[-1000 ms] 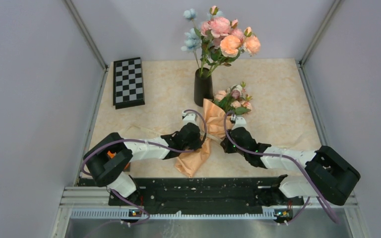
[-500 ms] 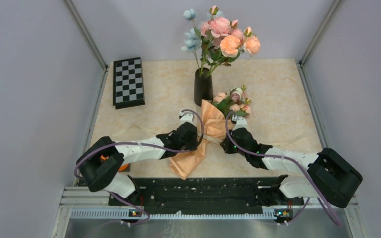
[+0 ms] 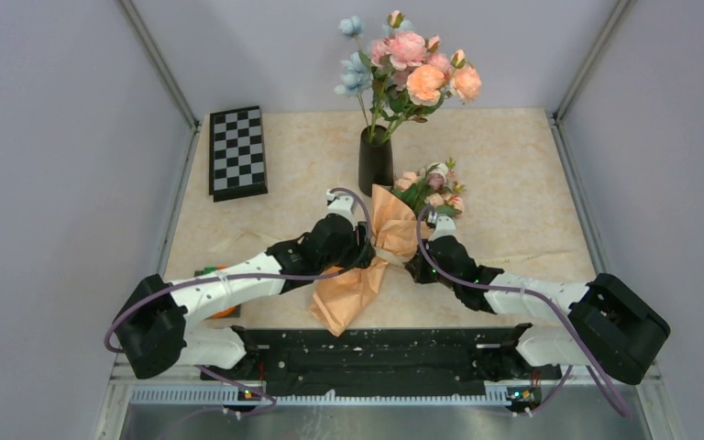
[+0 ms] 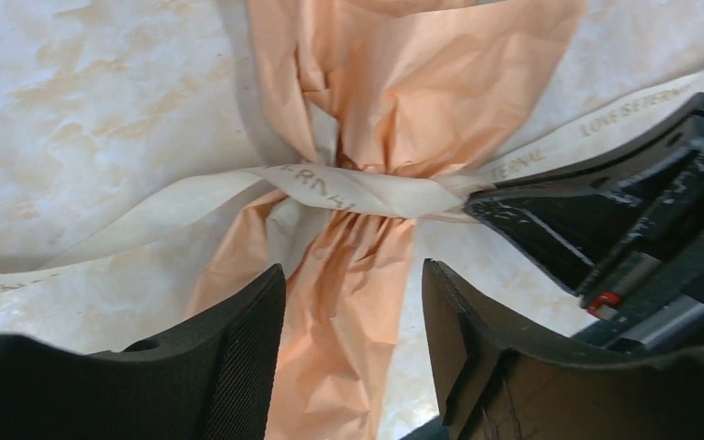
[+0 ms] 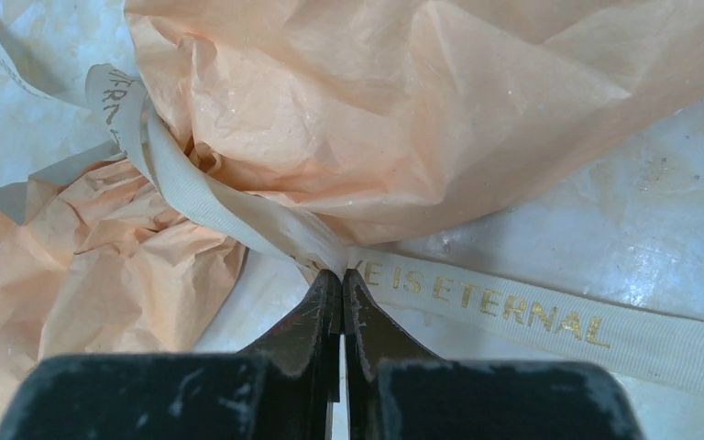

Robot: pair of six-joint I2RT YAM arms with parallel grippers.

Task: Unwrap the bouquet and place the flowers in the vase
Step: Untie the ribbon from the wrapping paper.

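Note:
The bouquet point(image 3: 387, 240) lies mid-table, its peach paper cone point(image 4: 394, 82) tied at the waist by a cream ribbon point(image 4: 348, 188) printed with gold letters. Its flowers point(image 3: 433, 188) point toward the back right, next to the black vase point(image 3: 375, 163). My left gripper point(image 3: 365, 247) is open, its fingers point(image 4: 238, 367) straddling the paper tail just below the tie, touching nothing that I can see. My right gripper point(image 5: 342, 275) is shut on the ribbon point(image 5: 477, 298) right beside the knot, on the cone's right side point(image 3: 406, 263).
A taller pink, orange and pale-blue bunch point(image 3: 412, 69) stands in the vase. A folded checkerboard point(image 3: 236, 151) lies at the back left. A small orange object point(image 3: 225, 310) sits under the left arm. Grey walls close in both sides and the back.
My left gripper has gone from shut to open and has moved up. The paper tail has shifted slightly left. The right gripper stays shut on the ribbon.

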